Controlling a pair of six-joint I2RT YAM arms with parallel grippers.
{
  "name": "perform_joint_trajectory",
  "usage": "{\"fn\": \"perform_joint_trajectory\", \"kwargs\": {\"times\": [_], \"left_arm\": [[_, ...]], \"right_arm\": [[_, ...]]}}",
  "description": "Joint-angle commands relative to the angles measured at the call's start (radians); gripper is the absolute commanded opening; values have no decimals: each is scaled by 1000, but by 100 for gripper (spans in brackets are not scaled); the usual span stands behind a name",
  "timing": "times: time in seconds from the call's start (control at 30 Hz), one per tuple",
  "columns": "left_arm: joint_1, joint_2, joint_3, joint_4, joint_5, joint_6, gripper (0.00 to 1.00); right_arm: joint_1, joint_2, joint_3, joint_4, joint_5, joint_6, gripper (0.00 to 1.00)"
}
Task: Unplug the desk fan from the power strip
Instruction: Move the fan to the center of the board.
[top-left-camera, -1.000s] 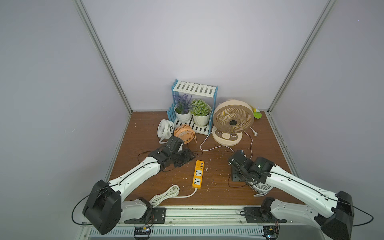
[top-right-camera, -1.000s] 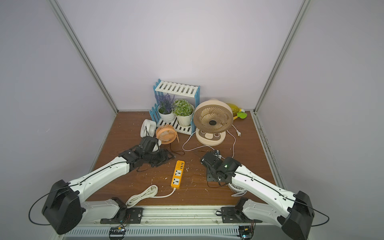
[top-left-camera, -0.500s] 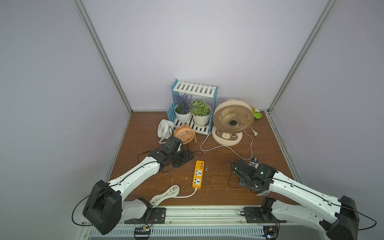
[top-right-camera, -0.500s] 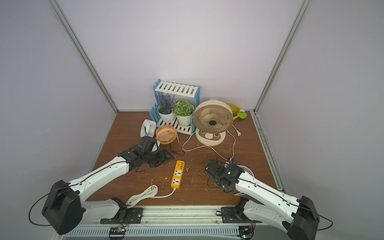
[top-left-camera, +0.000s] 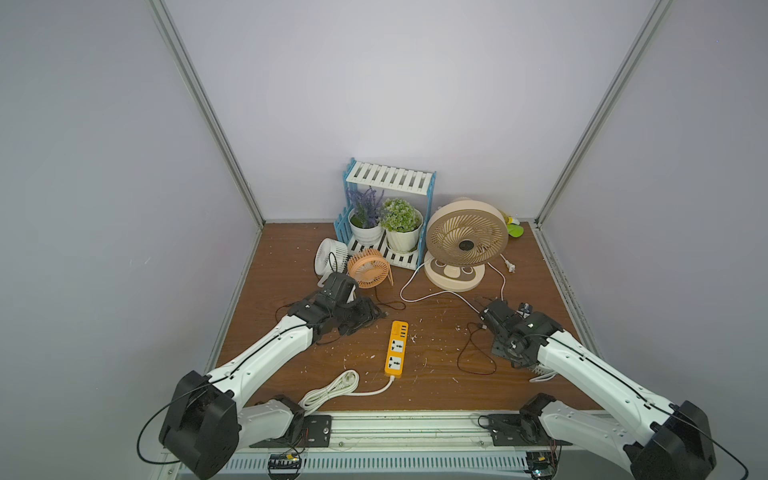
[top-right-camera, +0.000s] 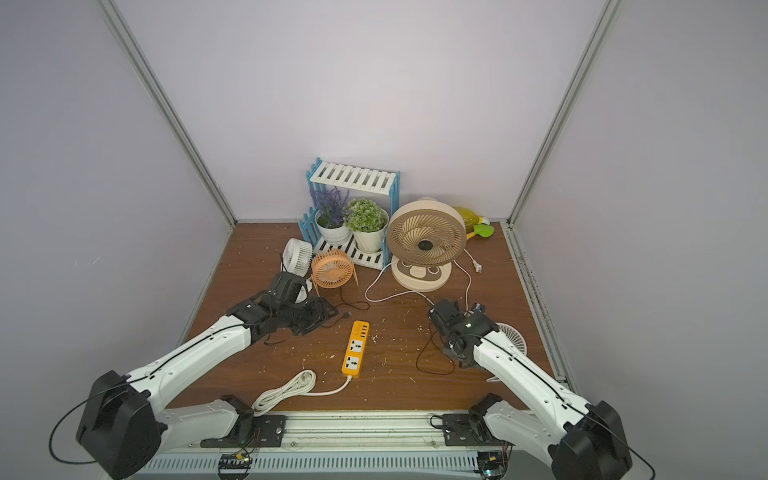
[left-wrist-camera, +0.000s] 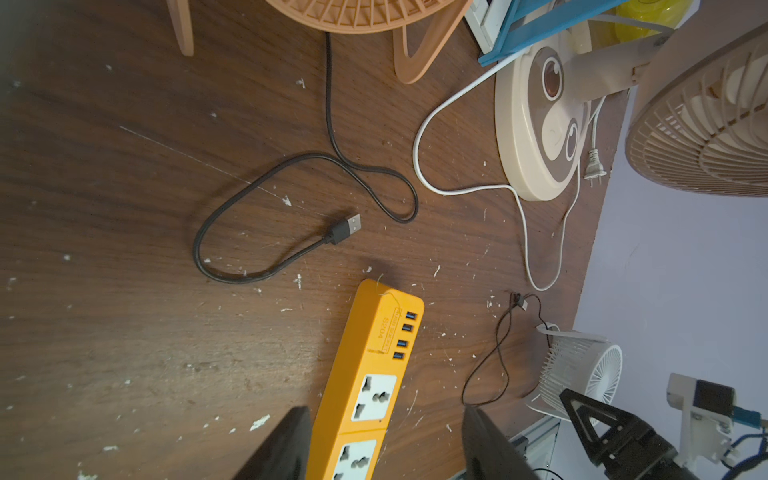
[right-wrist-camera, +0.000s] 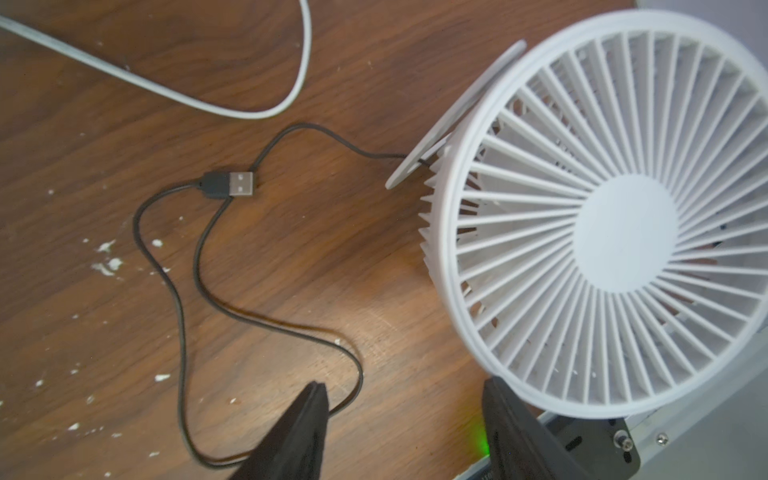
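- Power strip (top-left-camera: 397, 349) lies flat mid-table (top-left-camera: 291, 353), between the two arms, with its USB end toward the back. In the left wrist view its ports and the socket faces that show are bare.
- The strip's cord (top-left-camera: 332, 386) sits coiled toward the front edge.
- Left gripper (top-left-camera: 368, 318) is released: jaws apart, nothing held. It sits low, near the strip's USB end on the left side.
- Right gripper (right-wrist-camera: 403, 386) is released: jaws apart, nothing between them. It sits just beside the white fan (right-wrist-camera: 602, 216), and that fan's black cable passes one finger (right-wrist-camera: 299, 432).
- The white fan's plug (right-wrist-camera: 232, 184) lies loose on the table, well apart from the strip.
- The orange fan (top-left-camera: 368, 268) stands at the back. The orange fan's plug (left-wrist-camera: 345, 228) lies loose near the strip's USB end, not touching it.
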Motion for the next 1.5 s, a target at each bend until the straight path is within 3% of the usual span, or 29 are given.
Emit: {"fn": "perform_joint_trajectory", "kwargs": {"times": [0.0, 0.33, 0.63, 0.8, 0.97, 1.47], "left_arm": [[14, -19, -10, -26, -27, 16, 62], [26, -57, 5, -84, -86, 39, 64], [31, -77, -9, -78, -132, 21, 64], [31, -47, -4, -49, -127, 5, 65], [31, -37, 12, -58, -139, 8, 65], [32, -84, 2, -110, -200, 10, 66]], "right_arm": [[-49, -7, 7, 31, 17, -95, 62], [-236, -22, 1, 113, -39, -267, 63], [-178, -108, 44, 135, -131, -286, 56], [-76, -39, -11, 206, -212, -244, 56], [-84, 34, -54, 269, -217, -251, 57], [-461, 97, -73, 329, -201, -433, 57]]}}
